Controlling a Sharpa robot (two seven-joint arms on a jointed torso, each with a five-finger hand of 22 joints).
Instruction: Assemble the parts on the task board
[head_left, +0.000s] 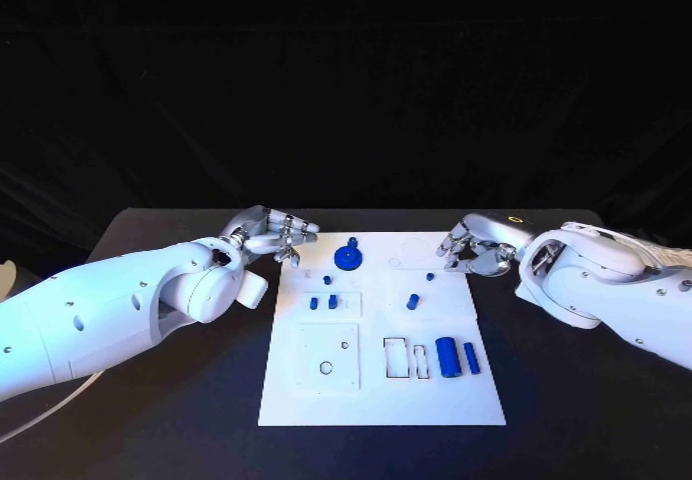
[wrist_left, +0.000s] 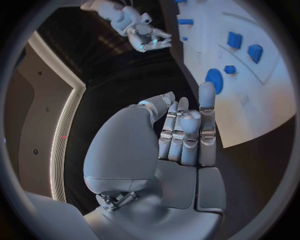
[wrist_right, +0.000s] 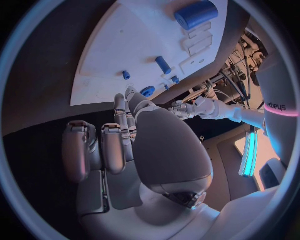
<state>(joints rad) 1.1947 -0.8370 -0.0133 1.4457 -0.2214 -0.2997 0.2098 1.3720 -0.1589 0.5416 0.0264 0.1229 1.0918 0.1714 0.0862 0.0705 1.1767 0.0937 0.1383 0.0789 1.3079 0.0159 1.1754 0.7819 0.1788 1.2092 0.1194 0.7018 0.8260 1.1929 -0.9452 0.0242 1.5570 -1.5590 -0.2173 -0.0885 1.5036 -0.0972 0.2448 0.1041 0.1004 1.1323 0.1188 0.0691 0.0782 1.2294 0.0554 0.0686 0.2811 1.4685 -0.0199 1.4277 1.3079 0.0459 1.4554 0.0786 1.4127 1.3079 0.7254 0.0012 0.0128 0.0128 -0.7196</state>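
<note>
Our left hand (head_left: 270, 236) hovers at the board's (head_left: 433, 400) far left corner, fingers loosely curled on nothing; our right hand (head_left: 480, 245) at the far right corner looks likewise empty. We judge no piece picked yet. Next we reach for the small blue peg, nearest the right hand. Bare table (head_left: 577, 400) surrounds the board.

The board (head_left: 378, 395) was white, with black-outlined slots (head_left: 405, 359). The parts (head_left: 459, 357) and gear (head_left: 348, 258) were blue. The table (head_left: 173, 420) was black. Both hands (head_left: 271, 236) (head_left: 476, 245) were silver, on white arms (head_left: 116, 310).
</note>
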